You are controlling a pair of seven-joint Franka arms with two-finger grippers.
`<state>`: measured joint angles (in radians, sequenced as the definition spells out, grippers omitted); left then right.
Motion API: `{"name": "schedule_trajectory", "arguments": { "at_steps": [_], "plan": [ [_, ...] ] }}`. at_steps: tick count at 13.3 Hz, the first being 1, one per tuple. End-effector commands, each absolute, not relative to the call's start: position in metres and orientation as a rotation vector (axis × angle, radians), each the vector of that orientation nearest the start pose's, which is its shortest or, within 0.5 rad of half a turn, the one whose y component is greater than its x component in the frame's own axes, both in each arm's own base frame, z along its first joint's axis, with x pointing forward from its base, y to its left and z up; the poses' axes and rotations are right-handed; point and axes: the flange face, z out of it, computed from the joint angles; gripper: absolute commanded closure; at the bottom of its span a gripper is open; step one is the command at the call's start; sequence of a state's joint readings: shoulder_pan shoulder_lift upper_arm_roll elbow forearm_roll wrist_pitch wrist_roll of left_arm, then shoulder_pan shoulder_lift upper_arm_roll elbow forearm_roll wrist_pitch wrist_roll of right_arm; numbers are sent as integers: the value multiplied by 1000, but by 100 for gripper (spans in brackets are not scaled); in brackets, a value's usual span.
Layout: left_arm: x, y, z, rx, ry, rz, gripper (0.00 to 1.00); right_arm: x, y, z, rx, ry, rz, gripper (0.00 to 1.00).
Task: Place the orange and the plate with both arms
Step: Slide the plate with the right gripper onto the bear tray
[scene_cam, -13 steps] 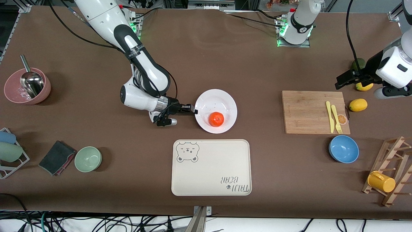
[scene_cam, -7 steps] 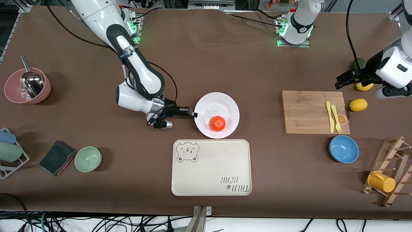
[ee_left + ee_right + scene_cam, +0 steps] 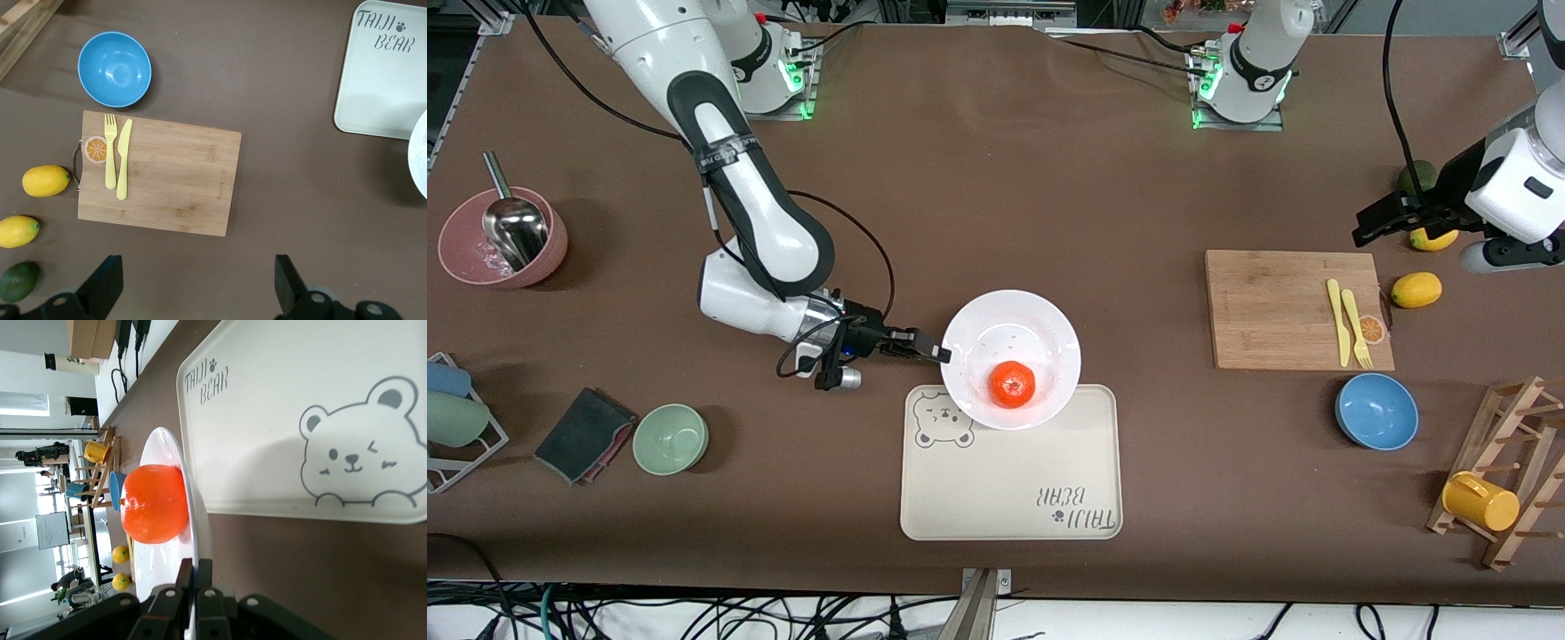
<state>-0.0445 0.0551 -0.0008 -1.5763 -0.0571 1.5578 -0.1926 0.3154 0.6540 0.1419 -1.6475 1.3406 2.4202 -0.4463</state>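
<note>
The white plate (image 3: 1014, 320) carries the orange (image 3: 1012, 384) and hangs partly over the edge of the cream bear tray (image 3: 996, 480) that lies farthest from the front camera. My right gripper (image 3: 938, 354) is shut on the plate's rim on the side toward the right arm's end of the table. In the right wrist view the right gripper (image 3: 194, 565) pinches the rim, with the orange (image 3: 153, 503) resting in the plate (image 3: 164, 443) above the tray (image 3: 280, 420). My left gripper (image 3: 1369, 224) waits open with nothing in it over bare table (image 3: 197, 270) by the lemons.
A wooden board (image 3: 1272, 307) with a yellow knife and fork lies toward the left arm's end, with lemons (image 3: 1416, 289), a blue bowl (image 3: 1376, 411) and a mug rack (image 3: 1507, 471) around it. Toward the right arm's end are a green bowl (image 3: 671, 438), a folded cloth (image 3: 585, 434) and a pink bowl (image 3: 503, 236) holding a ladle.
My right gripper has carried the plate with the orange toward the front camera, from the bare table to over the tray's edge. The left arm has not moved.
</note>
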Motion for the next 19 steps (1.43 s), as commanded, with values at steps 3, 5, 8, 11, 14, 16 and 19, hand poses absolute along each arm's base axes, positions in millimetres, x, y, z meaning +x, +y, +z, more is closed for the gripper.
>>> {"name": "schedule_trajectory", "arguments": {
  "at_steps": [3, 5, 8, 11, 14, 16, 19],
  "plan": [
    [572, -31, 594, -3175, -211, 113, 0, 675, 307, 218, -2105, 223, -112, 100],
    [572, -31, 594, -3175, -211, 113, 0, 690, 309, 203, -2095, 237, -137, 100],
    [572, -31, 594, -3174, -211, 113, 0, 705, 307, 184, -2088, 254, -162, 100],
    [571, -33, 594, -3174, -206, 113, 0, 710, 310, 171, -2102, 275, -199, 100],
    [572, -30, 595, -3174, -213, 110, 0, 708, 309, 156, -2113, 274, -195, 100],
    [572, -31, 595, -3174, -211, 110, 0, 704, 314, 146, -2126, 275, -193, 100],
    [572, -33, 595, -3174, -206, 111, 0, 702, 326, 144, -2127, 267, -196, 100]
  ]
}}
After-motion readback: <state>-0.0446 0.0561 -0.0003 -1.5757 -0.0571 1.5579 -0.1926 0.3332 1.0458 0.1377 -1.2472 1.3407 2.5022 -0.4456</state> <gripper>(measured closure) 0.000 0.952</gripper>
